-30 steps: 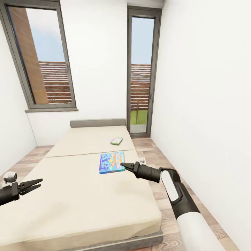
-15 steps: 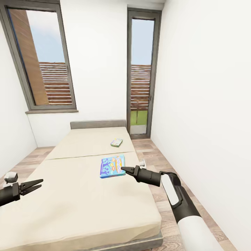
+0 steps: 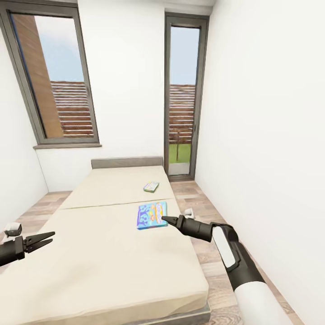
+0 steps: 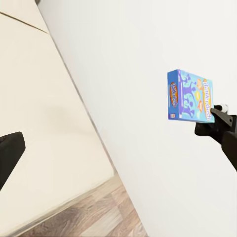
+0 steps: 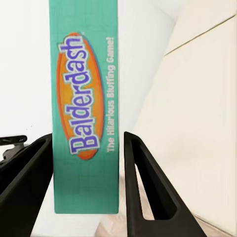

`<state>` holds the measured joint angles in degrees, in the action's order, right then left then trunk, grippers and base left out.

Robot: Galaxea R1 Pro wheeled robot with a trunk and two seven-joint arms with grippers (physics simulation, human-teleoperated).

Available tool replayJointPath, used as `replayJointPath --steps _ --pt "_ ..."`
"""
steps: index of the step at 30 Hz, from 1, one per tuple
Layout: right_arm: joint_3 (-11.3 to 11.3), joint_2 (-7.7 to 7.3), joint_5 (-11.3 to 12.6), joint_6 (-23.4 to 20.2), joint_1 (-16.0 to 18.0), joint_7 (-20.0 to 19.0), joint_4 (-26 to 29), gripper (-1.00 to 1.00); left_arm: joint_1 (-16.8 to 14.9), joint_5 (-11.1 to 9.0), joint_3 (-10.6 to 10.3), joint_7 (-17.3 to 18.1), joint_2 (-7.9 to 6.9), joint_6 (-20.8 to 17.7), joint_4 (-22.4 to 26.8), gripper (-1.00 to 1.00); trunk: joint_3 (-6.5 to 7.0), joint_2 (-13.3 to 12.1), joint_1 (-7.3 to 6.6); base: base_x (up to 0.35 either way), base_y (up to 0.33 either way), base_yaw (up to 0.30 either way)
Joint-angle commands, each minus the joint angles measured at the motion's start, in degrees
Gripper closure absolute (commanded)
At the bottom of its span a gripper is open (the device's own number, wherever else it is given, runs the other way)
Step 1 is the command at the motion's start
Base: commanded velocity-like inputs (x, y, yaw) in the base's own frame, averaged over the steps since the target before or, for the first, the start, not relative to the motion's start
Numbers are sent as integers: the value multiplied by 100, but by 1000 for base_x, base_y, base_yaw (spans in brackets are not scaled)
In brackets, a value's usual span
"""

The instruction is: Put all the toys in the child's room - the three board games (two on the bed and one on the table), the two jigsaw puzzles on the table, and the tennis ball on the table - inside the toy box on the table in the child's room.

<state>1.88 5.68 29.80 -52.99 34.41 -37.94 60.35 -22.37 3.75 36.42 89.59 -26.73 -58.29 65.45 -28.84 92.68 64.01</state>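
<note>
- Right tool [image 3: 165, 220] pinching the right edge of a mostly blue board game [image 3: 152, 215], box held tilted well above the beige bed [image 3: 104, 262], towards the bed's right side.
- In the right wrist view, same box [image 5: 85, 106] seen edge-on between the two dark fingers [image 5: 145, 190], teal side panel reading "Balderdash", fingers pressed against both faces.
- In the left wrist view, blue game box [image 4: 189, 96] seen gripped at one edge by the right tool [image 4: 215, 111], white wall behind it.
- Second board game [image 3: 151, 186], green and white, lying flat farther up the mattress, near the grey headboard [image 3: 127, 161], well apart from the held box.
- Left tool [image 3: 45, 238] hanging over the near left part of the bed, jaws spread a little, nothing between them.
- Tall dark-framed windows [image 3: 183, 90] in the far white wall, wood-plank floor [image 3: 212, 266] running along the bed's right side.
</note>
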Motion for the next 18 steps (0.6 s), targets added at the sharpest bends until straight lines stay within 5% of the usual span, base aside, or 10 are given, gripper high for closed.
replayJointPath --steps 1,7,18 --pt "19 5 -27 -9 4 -21 1 100 -8 43 2 41 -1 -60 3 -100 12 -38 -23 0 0 0" --pt "0 32 -35 45 4 9 -7 100 -9 47 -2 41 -7 -60 3 -100 120 -279 -155 0 0 67" --pt "5 76 -43 54 4 15 -19 100 -1 40 37 41 -15 -79 -7 -100 317 -720 -396 0 0 271"
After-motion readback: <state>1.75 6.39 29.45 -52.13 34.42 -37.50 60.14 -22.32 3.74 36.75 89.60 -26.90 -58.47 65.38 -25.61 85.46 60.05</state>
